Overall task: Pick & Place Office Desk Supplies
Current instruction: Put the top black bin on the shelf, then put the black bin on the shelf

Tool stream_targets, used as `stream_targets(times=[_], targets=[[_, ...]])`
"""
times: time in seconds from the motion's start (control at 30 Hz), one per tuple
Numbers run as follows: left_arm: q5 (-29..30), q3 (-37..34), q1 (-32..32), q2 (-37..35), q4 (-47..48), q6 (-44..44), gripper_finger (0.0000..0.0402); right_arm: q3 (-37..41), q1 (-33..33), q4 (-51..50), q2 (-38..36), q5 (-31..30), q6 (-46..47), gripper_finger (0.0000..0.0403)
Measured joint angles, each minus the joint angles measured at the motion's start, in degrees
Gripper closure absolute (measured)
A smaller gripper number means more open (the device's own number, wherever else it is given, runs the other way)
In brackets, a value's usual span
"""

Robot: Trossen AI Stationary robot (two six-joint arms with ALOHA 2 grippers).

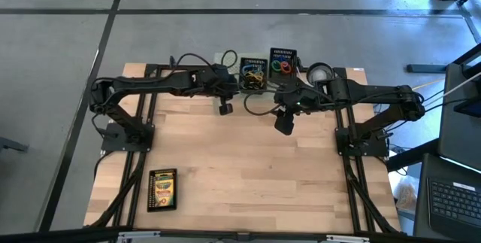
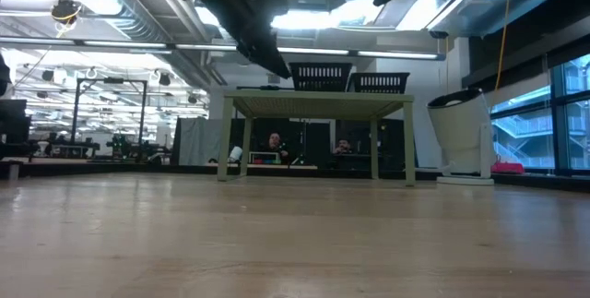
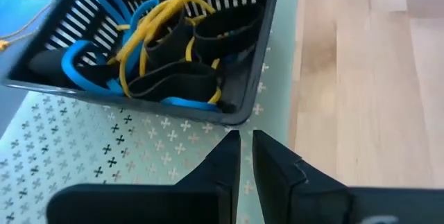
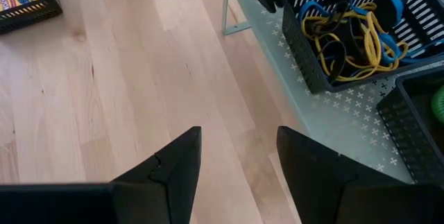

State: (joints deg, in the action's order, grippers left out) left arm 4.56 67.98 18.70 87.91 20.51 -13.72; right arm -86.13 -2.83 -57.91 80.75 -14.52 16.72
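The rubber-band loops (image 3: 149, 40) lay heaped in the left mesh tray (image 3: 239, 102) on the riser (image 3: 83, 154), just beyond the left gripper (image 3: 246, 148), its fingers nearly closed on nothing, while the empty right gripper (image 4: 239, 158) hung spread over bare table (image 1: 248, 175); the step looked between picks, with the crayon box (image 1: 162, 189) near the table's front left seemingly next

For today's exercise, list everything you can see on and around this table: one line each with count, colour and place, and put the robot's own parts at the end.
mesh trays: two, black, side by side on the riser at the table's far edge.
rubber bands: several, blue, yellow and black, in the left tray.
coloured loops: a few, red, green, blue and yellow, in the right tray.
riser: one, pale green, perforated, far edge.
crayon tray: one, black with yellow-green boxes, near left corner.
cylinder: one, white-grey, right of the riser.
table: one, light wood.
left gripper: one, dark, nearly shut, empty, above the riser.
right gripper: one, dark, open, above the table by the riser.
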Motion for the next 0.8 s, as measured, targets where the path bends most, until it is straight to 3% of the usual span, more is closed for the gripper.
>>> stream_targets(times=[0.53, 0.8], targets=[[0.28, -0.01, 0.87, 1.13, -2.98, -1.02, 0.0371, 0.00, 0.00, 0.00, 0.00, 0.00, -0.02, 0.0211], [0.61, 1.30, 0.01, -3.13, 7.21, 2.00, 0.0367, 0.00, 0.00, -0.02, 0.00, 0.02, -0.69, 0.0211]])
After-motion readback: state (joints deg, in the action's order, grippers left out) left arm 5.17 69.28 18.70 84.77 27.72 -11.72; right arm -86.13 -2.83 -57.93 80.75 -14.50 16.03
